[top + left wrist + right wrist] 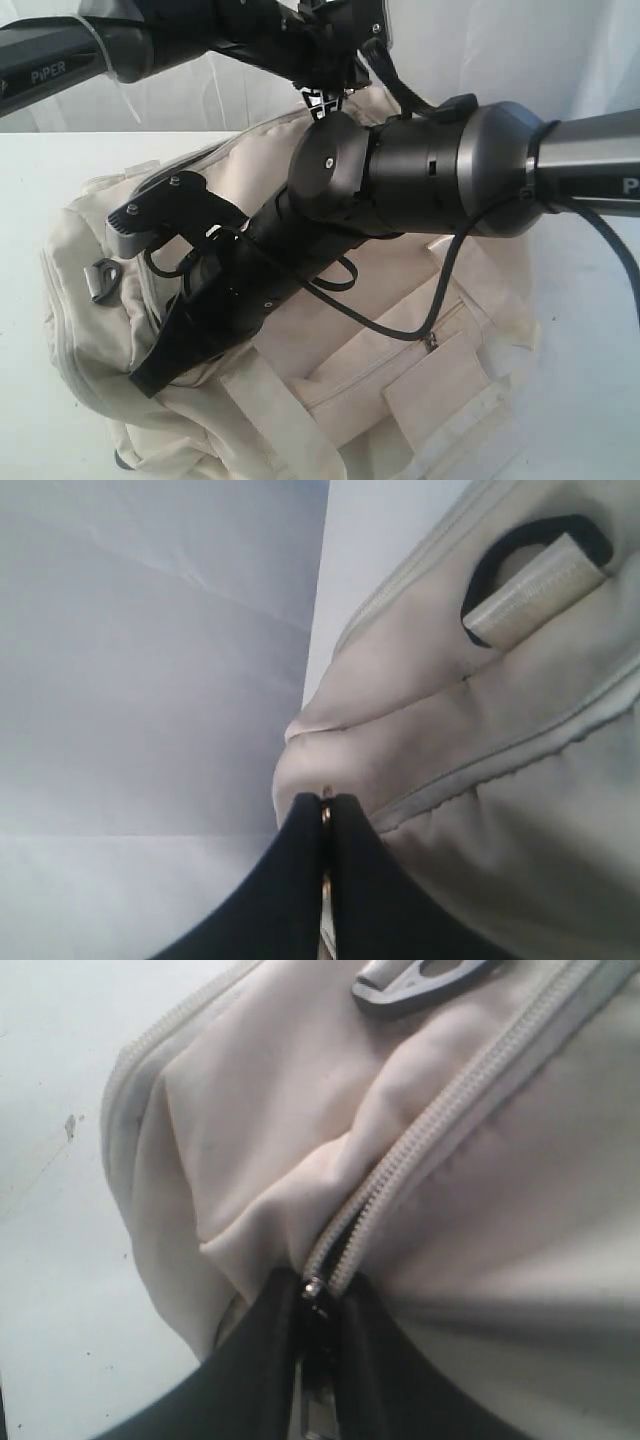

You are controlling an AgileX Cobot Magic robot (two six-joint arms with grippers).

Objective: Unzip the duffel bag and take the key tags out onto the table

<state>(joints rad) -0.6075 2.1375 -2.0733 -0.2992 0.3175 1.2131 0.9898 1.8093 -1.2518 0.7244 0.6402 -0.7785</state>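
Observation:
The cream duffel bag (70, 290) lies on the white table (40, 180). My right gripper (150, 375) reaches down across the bag to its near left end. In the right wrist view it (315, 1285) is shut on the metal zipper pull (313, 1287), where the cream zipper (450, 1110) splits slightly. My left gripper (322, 95) is at the bag's far top edge. In the left wrist view it (324, 802) is shut on a thin metal tab (325, 798) against the bag's fabric (450, 730). The key tags are out of view.
A grey metal strap ring (103, 277) hangs at the bag's left end. The zipped front pocket (432, 340) and wide strap handles (285, 420) face the near side. A black cable (440, 290) loops from the right arm over the bag. A white backdrop stands behind.

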